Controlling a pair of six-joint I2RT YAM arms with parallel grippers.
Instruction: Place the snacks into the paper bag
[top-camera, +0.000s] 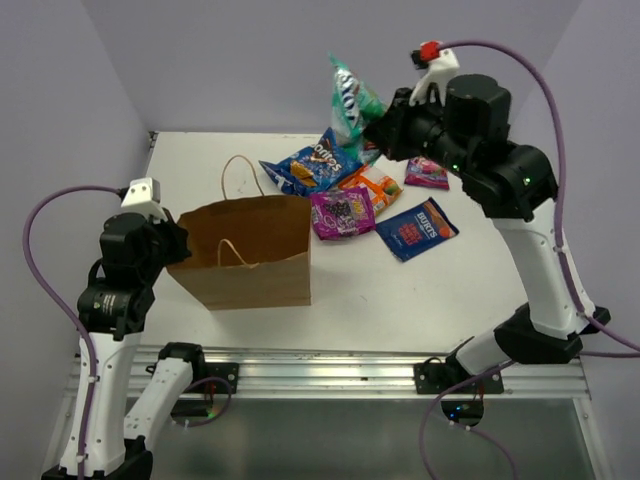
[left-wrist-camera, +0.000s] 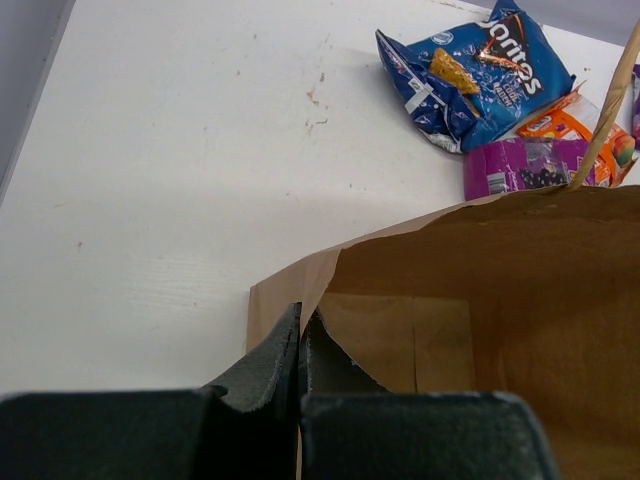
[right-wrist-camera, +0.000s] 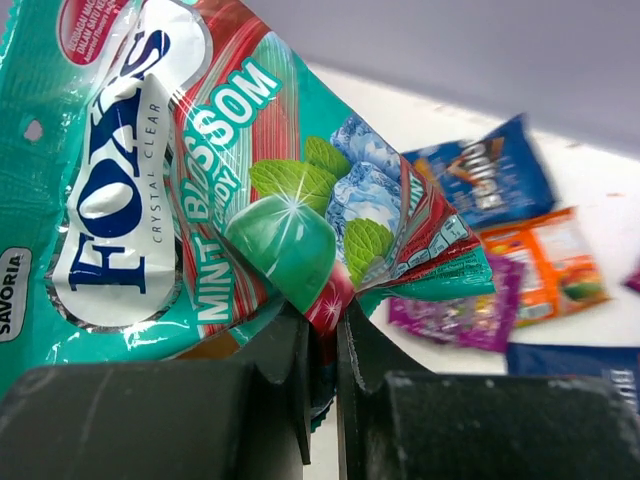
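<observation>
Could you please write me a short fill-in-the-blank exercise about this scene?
The right gripper is shut on the ____ mint candy packet.
The left gripper is shut on the rim of the ____ kraft paper bag.
____ glossy snack packets lie on the white table.
Missing words: teal-green; brown; five.

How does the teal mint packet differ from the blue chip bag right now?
The teal mint packet is lifted, pinched in the right gripper; the blue chip bag lies on the table, ungripped. The teal mint packet reads Fox's, the blue chip bag Doritos. Both are glossy and outside the paper bag.
</observation>
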